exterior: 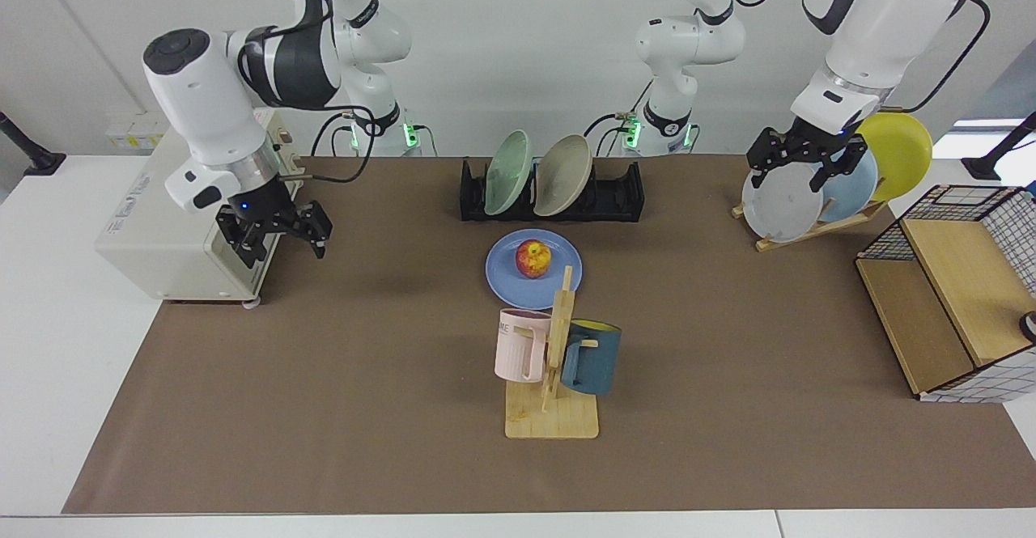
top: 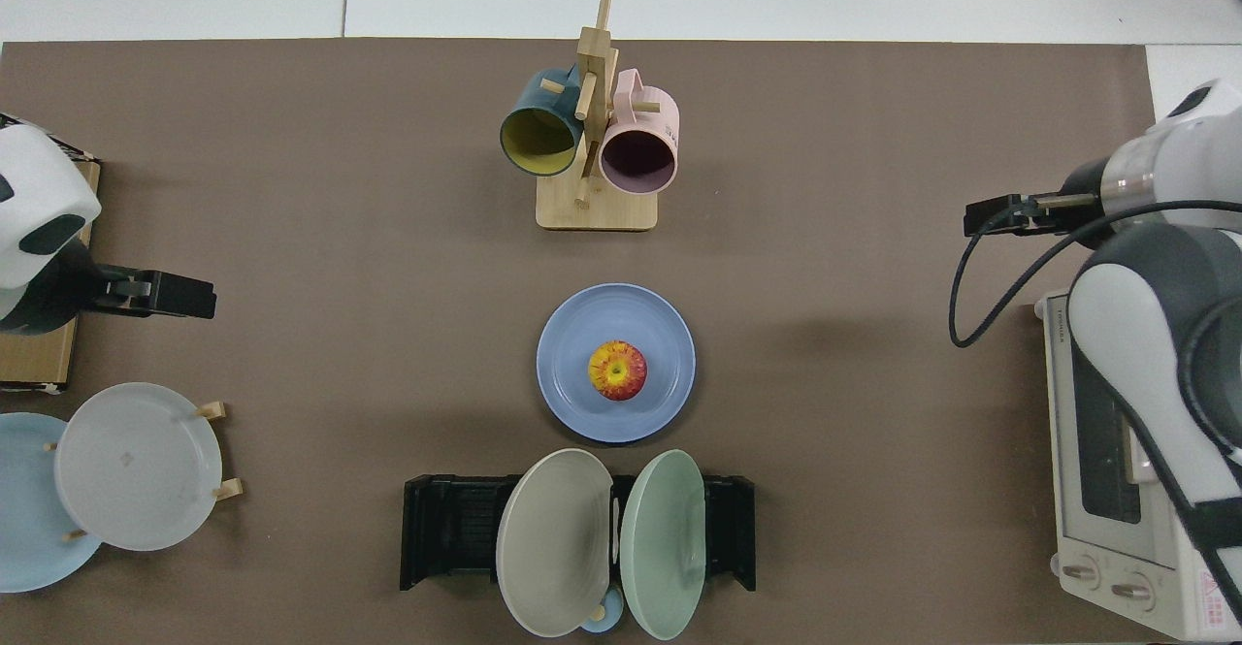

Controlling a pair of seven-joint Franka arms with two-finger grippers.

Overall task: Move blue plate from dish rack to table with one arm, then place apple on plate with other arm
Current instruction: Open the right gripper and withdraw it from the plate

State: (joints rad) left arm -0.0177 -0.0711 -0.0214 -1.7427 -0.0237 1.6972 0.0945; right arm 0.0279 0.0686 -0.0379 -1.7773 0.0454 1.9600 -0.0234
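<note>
The table (exterior: 340, 408) is the big brown-covered surface with white borders, and everything sits on it. Over at the left of the facing view there's a cream toaster oven (exterior: 174, 206), and the right gripper (exterior: 273, 235) hangs just in front of its door, up off the table, fingers spread apart and holding nothing. From the top view that same right gripper (top: 990, 215) pokes in from the right edge, next to the toaster oven (top: 1116, 490).

The left gripper (exterior: 805, 167) is way over on the far right side, hovering right in front of the wooden plate stand (exterior: 809, 230) with its grey plate (exterior: 781, 202), pale blue plate (exterior: 854, 190) and yellow plate (exterior: 898, 154). Its fingers are apart too, nothing in them.

The dish rack (exterior: 619, 194) is black and sits at the far middle of the table, holding a green plate (exterior: 506, 172) and a beige plate (exterior: 562, 174) leaning in its slots. Just on the near side of it, the blue plate (exterior: 506, 275) lies flat on the table, well apart from both grippers. The apple (exterior: 533, 258) sits on it, pretty much dead centre in the top view (top: 617, 370).

Nearer again is a wooden mug tree (exterior: 554, 417) with a pink mug (exterior: 518, 345) and a dark teal mug (exterior: 595, 356) hanging on it. At the right edge there's a wire basket with a wooden shelf (exterior: 955, 295).
</note>
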